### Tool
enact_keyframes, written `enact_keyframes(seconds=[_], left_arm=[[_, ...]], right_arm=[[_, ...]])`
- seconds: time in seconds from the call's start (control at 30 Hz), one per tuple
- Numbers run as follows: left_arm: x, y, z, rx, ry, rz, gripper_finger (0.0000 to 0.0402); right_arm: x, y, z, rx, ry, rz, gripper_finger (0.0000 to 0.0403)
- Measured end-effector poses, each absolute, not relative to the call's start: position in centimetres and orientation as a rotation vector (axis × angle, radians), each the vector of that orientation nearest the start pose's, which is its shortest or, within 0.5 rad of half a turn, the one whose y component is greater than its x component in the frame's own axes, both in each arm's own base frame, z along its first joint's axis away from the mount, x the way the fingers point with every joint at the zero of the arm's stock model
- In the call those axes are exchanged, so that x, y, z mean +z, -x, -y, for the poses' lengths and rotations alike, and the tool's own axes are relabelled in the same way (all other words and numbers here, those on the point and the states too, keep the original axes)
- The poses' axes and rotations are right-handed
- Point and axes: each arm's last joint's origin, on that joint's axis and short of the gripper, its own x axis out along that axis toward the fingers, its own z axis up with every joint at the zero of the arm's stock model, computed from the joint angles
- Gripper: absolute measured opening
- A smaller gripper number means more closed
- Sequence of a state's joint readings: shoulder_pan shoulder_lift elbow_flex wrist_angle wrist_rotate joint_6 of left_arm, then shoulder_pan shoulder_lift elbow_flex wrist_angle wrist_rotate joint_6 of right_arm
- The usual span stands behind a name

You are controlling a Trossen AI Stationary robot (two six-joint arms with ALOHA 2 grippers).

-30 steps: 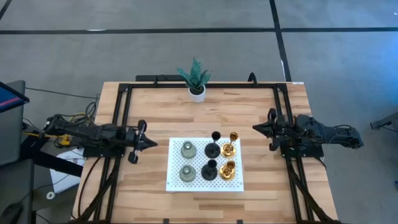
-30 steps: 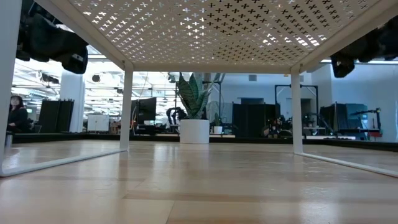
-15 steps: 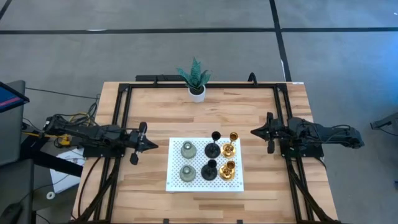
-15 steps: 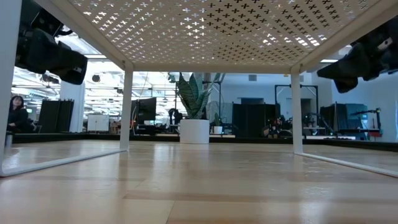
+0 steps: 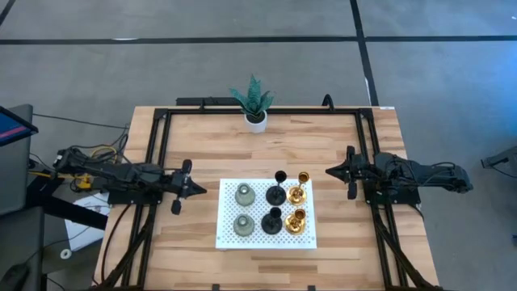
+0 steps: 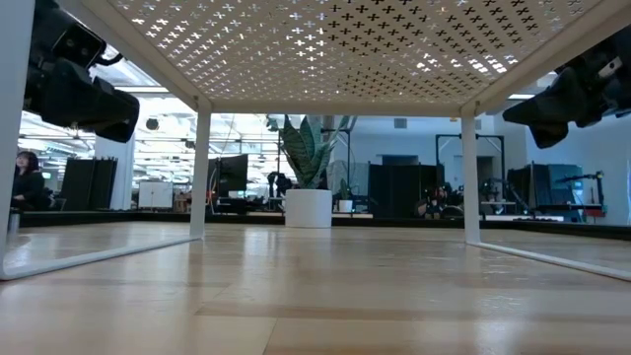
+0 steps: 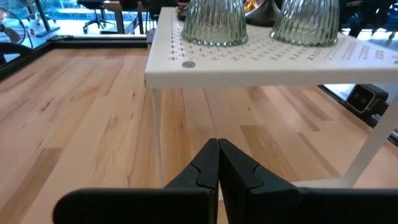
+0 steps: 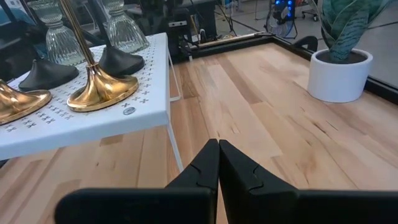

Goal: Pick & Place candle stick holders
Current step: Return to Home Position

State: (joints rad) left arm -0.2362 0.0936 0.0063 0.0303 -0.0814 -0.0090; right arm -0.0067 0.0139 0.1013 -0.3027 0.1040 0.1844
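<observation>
the left tool (image 5: 200, 188) crept a little toward the shelf (image 5: 227, 239); the right tool (image 5: 329, 170) waits opposite. both have fingers together, empty. we judge all six candle holders (image 5: 244, 194) placed.

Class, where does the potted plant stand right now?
In the high view, the potted plant stands at the middle of the table's upper edge, apart from the white shelf below it.

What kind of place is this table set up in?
Probably a robotics lab in an open office: a left arm and a right arm flank a wooden table, with a dark monitor and a person behind.
</observation>
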Motion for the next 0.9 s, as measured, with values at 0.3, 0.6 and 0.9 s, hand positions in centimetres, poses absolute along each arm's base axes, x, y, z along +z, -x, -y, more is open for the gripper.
enact_keyframes(seconds=[0.3, 0.6, 0.9], left_arm=[[15.6, -10.4, 2.3, -0.154, -0.009, -0.112, 0.0005], [15.3, -10.7, 2.3, -0.153, -0.016, -0.155, 0.0005], [14.9, -10.9, 2.4, -0.153, -0.022, -0.194, 0.0005]], right_arm=[[16.8, -8.9, 0.4, -0.131, -0.173, -0.205, 0.0000], [16.8, -8.9, 0.4, -0.131, -0.173, -0.206, 0.0000], [16.7, -8.9, 0.4, -0.131, -0.173, -0.206, 0.0000]])
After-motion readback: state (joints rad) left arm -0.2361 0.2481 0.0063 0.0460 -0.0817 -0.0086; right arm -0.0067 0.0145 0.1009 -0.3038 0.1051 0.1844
